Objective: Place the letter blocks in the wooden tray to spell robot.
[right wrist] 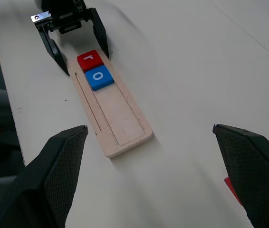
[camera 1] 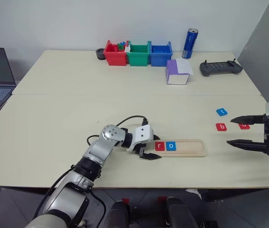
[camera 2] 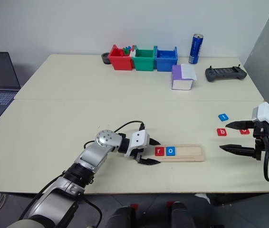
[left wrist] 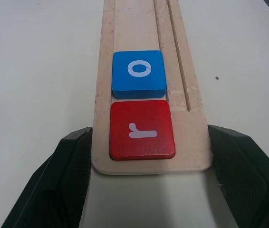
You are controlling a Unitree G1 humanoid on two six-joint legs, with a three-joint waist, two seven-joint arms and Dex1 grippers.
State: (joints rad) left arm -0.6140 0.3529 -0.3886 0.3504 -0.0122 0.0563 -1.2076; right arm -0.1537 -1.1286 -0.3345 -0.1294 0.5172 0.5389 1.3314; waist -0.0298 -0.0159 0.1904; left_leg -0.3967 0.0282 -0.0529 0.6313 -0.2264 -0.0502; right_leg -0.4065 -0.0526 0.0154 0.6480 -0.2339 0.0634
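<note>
The left gripper (camera 1: 153, 150) pinches the tray's (camera 1: 187, 148) end – its wrist view shows fingers (left wrist: 72, 161) against both sides, by the red r (camera 1: 159, 146) and blue o (camera 1: 171, 146). The right gripper (camera 1: 229, 130) hangs wide open near three loose tiles (camera 1: 221, 127) (bins (camera 1: 138, 54) stand far back).

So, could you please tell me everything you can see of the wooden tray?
The tray is a thin pale wooden strip with rounded corners and a shallow groove, lying flat near the table's front edge. A red r tile and a blue o tile fill its left end; the rest is bare. The left gripper's fingers straddle that end.
</note>
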